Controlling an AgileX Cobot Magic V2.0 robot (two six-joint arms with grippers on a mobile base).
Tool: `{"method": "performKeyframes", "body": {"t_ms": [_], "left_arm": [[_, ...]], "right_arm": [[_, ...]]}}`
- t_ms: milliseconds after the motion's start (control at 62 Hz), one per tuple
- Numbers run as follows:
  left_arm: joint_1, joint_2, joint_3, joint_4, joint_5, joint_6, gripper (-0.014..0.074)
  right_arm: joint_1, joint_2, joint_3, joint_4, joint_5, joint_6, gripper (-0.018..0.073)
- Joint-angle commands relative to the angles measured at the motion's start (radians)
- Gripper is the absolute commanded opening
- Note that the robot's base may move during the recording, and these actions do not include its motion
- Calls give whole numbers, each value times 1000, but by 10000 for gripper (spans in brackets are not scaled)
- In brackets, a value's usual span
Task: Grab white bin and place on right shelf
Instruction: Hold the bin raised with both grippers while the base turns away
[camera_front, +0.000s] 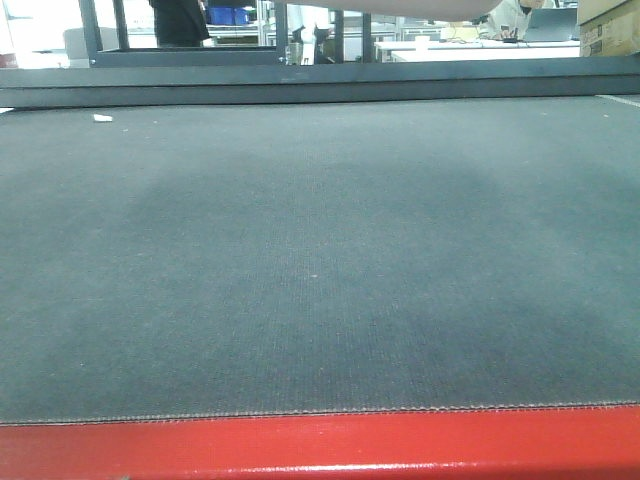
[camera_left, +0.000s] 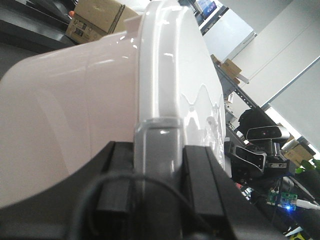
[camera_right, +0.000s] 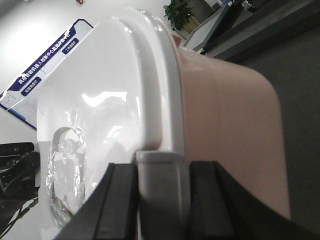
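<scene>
The white bin fills the left wrist view, a pale pinkish tub with a glossy white lid. My left gripper is shut on a grey clip at the bin's rim, one black finger on each side. In the right wrist view the same white bin shows its other end, and my right gripper is shut on the rim clip there. A pale curved edge at the top of the front view may be the bin's underside. The right shelf is out of view.
A grey-topped table with a red front edge spans the front view. Cardboard boxes stand at the back right. A webcam and electronics sit near the left arm. A potted plant and a blue wall sign are behind.
</scene>
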Motion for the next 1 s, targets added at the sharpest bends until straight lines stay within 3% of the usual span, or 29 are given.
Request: {"method": "performKeyframes", "body": {"t_ms": [0,983], "left_arm": [[-57,-45,-38,-89,277,6,-126],[-57,-45,-38,-89,277,6,-126]], "right_arm": [[35,-48,-34,106,213,-1,69],[35,-48,-34,106,208,-1,69]]}}
